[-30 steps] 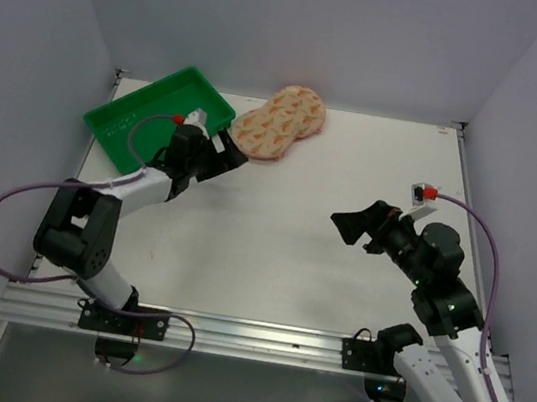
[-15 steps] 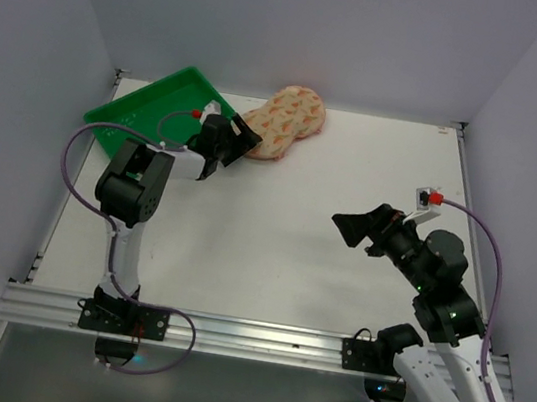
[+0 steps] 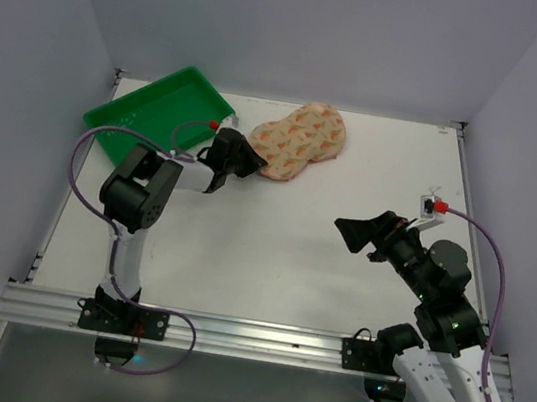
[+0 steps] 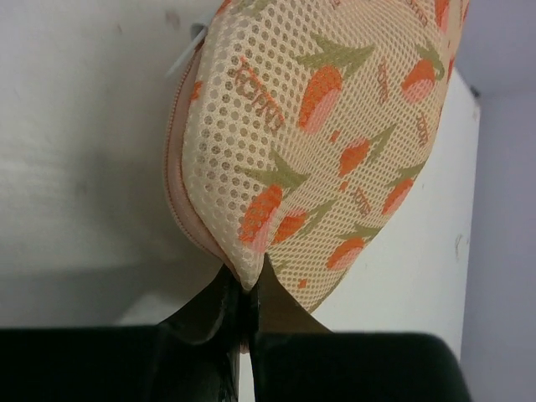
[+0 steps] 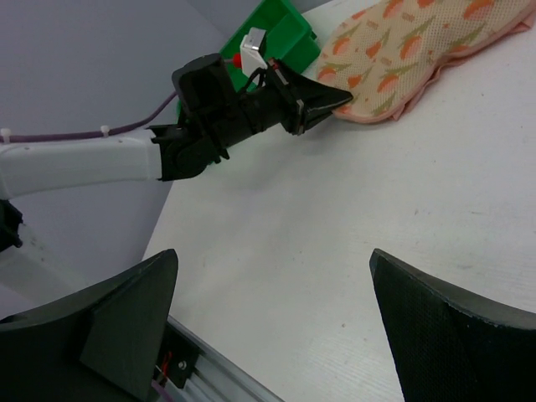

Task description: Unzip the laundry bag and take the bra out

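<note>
White table, laundry bag diagonal, near-left to far-right

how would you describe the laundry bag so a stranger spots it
At the far side of the white table, right of the green tray, lies the laundry bag, its left end pinched by the left end effector. It is the only soft thing: a peanut-shaped cream mesh case with orange-pink print.
</note>
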### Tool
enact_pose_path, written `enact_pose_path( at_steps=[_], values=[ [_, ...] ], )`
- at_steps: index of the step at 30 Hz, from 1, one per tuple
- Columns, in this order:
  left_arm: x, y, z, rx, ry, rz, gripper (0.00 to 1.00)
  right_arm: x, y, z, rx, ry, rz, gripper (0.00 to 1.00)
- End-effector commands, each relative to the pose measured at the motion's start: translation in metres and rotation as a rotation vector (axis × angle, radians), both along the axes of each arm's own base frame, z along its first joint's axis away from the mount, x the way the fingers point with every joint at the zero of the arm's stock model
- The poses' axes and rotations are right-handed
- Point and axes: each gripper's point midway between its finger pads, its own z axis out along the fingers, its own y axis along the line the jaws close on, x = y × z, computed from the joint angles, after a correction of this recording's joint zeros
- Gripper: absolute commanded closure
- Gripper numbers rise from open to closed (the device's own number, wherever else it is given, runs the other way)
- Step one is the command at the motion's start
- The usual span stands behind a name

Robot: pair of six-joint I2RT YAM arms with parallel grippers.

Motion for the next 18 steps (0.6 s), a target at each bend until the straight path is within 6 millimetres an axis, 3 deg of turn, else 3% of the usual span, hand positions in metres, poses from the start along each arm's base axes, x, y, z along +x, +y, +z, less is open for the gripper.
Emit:
enact_pose_path(
  at_steps=[1,3,4,6,7,9,11,14,15,17,18],
  values=[
    [-0.053,-0.03,0.025,0.066,-0.033,-0.233,1.0,0.002,-0.005,0.008,-0.039,-0.041,-0.014,0.01],
    [-0.09,-0.022,0.004,0.133,0.047,-0.322,1.0,0.004,-0.007,0.007,-0.055,-0.041,-0.021,0.01],
    [-0.099,-0.018,0.014,0.145,0.039,-0.34,1.0,0.005,-0.007,0.005,-0.071,-0.038,-0.018,0.01],
    [-0.133,-0.001,-0.004,0.239,0.119,-0.414,1.0,0.005,-0.006,0.002,-0.087,-0.031,-0.009,0.01],
    [-0.139,0.006,0.007,0.275,0.099,-0.435,1.0,0.006,-0.006,0.0,-0.101,-0.031,-0.007,0.01],
    [-0.162,0.031,-0.003,0.422,0.152,-0.502,1.0,0.006,-0.006,-0.005,-0.117,-0.022,0.0,0.01],
    [-0.168,0.057,0.0,0.584,0.146,-0.537,0.97,0.008,-0.007,-0.005,-0.137,-0.026,0.001,0.01],
    [-0.136,0.089,0.01,0.76,0.102,-0.472,0.81,0.011,-0.009,-0.009,-0.167,-0.016,-0.01,0.01],
    [-0.109,0.093,0.02,0.765,0.08,-0.435,0.74,0.011,-0.009,-0.009,-0.17,-0.013,-0.009,0.01],
    [-0.076,0.091,0.032,0.766,0.032,-0.417,0.59,0.013,-0.008,-0.008,-0.171,-0.012,-0.003,0.01],
    [-0.061,0.088,0.02,0.759,0.052,-0.426,0.48,0.015,-0.006,-0.01,-0.177,0.0,0.0,0.01]
  ],
)
